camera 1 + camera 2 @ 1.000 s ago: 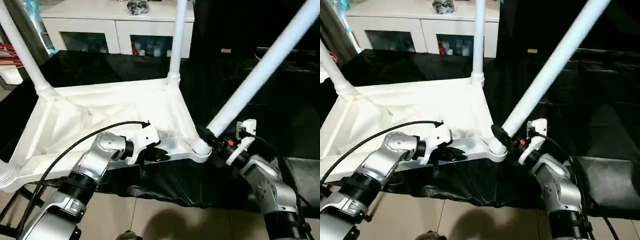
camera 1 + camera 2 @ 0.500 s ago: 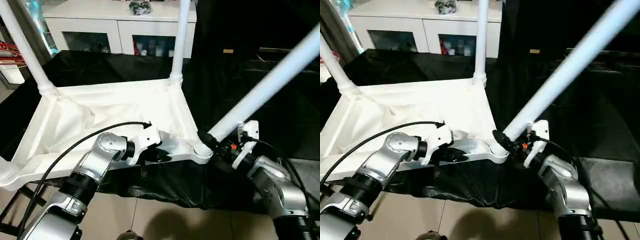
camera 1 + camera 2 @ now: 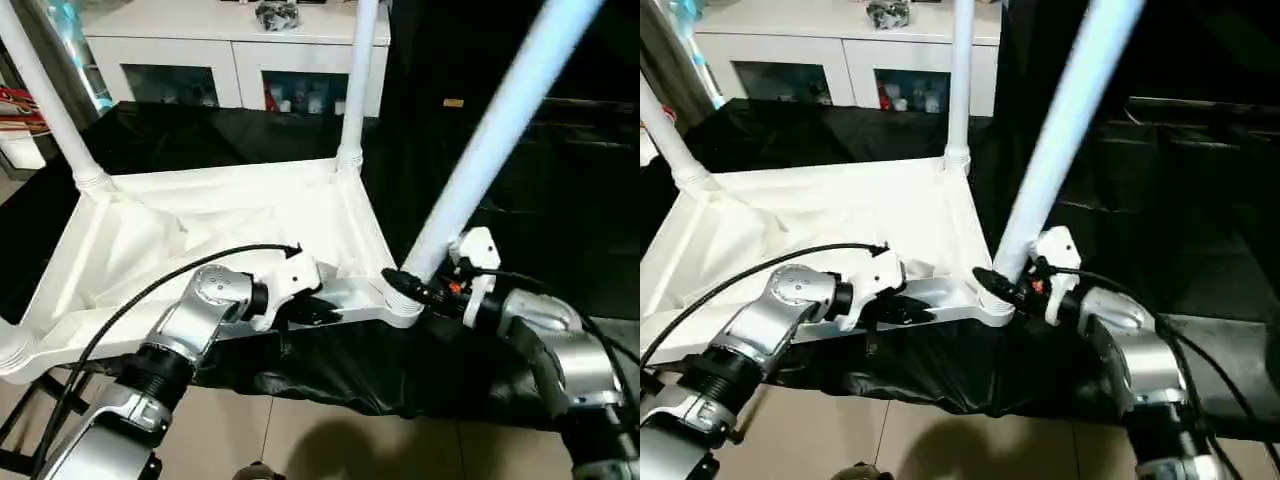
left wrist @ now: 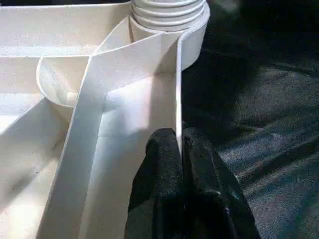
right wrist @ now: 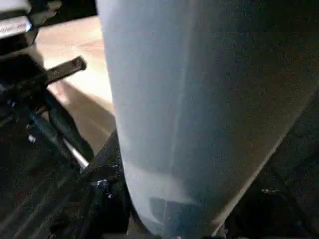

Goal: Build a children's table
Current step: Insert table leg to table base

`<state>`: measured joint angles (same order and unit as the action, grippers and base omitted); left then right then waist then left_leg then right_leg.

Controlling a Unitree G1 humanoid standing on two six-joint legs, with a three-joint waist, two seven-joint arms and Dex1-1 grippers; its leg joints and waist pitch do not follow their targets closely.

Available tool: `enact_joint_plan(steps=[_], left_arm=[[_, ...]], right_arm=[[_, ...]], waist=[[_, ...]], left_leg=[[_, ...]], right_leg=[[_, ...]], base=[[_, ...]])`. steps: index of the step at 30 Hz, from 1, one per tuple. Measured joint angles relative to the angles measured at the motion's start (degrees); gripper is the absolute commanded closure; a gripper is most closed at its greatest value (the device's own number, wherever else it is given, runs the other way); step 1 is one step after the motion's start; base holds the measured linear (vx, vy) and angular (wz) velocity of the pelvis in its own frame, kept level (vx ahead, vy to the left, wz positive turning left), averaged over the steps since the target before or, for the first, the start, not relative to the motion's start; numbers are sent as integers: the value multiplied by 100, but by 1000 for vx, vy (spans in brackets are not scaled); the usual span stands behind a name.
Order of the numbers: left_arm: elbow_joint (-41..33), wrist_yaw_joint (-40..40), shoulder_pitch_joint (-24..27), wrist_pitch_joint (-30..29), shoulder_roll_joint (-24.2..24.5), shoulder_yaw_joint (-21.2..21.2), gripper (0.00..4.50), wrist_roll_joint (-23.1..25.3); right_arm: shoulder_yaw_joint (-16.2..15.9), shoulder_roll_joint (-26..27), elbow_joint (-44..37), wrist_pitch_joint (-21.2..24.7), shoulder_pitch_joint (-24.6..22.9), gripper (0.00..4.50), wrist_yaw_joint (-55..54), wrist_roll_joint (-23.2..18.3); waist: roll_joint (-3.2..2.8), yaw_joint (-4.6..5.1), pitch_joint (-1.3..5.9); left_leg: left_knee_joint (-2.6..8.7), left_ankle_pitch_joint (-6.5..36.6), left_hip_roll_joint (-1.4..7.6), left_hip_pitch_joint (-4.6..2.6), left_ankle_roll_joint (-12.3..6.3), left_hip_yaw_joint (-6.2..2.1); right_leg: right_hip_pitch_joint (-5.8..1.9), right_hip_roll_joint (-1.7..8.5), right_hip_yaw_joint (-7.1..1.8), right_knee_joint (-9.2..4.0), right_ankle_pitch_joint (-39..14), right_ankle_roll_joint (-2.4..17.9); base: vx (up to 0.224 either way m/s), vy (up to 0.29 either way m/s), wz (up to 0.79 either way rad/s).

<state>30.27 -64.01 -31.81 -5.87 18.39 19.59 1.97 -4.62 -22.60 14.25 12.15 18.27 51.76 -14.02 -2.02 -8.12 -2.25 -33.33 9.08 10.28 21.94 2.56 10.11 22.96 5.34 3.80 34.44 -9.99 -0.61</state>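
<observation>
Counting legs, you see three rising from the upturned tabletop (image 3: 200, 215), tops cut off; a near-left socket (image 3: 12, 352) is partly visible. Your left gripper (image 4: 180, 149) has its jaws pinched on the tabletop's near rim; your right gripper (image 3: 408, 288) has jaws closed around the near-right leg (image 3: 490, 140).

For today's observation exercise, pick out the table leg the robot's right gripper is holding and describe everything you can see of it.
The leg is a long, smooth white tube, plastic by its look. Its lower end sits in the near right corner socket of the upside-down tabletop, and it leans up and to the right, away from the robot, running out of the picture at the top. The right gripper is closed around it just above the socket. Nothing else touches it.
</observation>
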Motion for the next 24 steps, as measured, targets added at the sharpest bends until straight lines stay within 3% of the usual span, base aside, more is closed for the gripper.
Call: enact_joint_plan(steps=[9, 17, 24], left_arm=[[24, -393, -66, 228, 187, 63, 450, 0], [86, -1143, -268, 509, 546, 182, 450, -1], [455, -1271, -539, 683, 527, 266, 450, 44]], right_arm=[[-256, -219, 268, -163, 300, 259, 765, 92], [-476, -327, 353, -402, 372, 259, 1745, -66], [-508, -323, 561, -672, 462, 259, 1997, -68]], waist=[[47, 0, 0], [125, -14, -78], [135, -41, -103]], left_leg=[[43, 0, 0, 5, 0, 2], [53, 0, -1, 9, 1, 6], [63, 0, -2, 3, 1, 7]], right_leg=[[3, -5, 6, -37, 13, 27], [8, -5, 3, -48, -1, 8], [6, -4, 4, -50, 2, 17]], base=[[0, 0, 0], [0, 0, 0], [0, 0, 0]])
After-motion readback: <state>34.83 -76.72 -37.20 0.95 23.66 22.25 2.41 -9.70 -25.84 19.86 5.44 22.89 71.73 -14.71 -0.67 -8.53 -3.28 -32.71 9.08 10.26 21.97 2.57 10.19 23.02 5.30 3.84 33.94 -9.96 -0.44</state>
